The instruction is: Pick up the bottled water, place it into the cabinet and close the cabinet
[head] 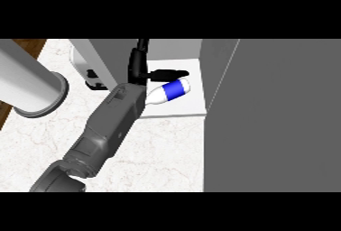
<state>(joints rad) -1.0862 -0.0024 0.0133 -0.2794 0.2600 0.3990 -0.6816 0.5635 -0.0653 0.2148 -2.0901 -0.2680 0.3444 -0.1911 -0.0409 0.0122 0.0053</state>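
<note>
The bottled water (171, 90), white with a blue label, lies tilted on the white shelf (180, 109) inside the open cabinet, cap end towards the lower left. My left hand (137, 67) reaches into the cabinet just left of the bottle. Its fingers point straight towards the back and its thumb (168, 73) sticks out to the right above the bottle, not curled round it. My grey forearm (110, 126) runs up from the lower left. I cannot tell whether the hand touches the bottle's cap end. My right hand does not show.
The cabinet's grey door (279, 117) stands open and fills the right side. A thick pale grey cylinder (30, 85) with a flanged end crosses the left edge. A white appliance (85, 70) stands at the back left of the marble counter (166, 153).
</note>
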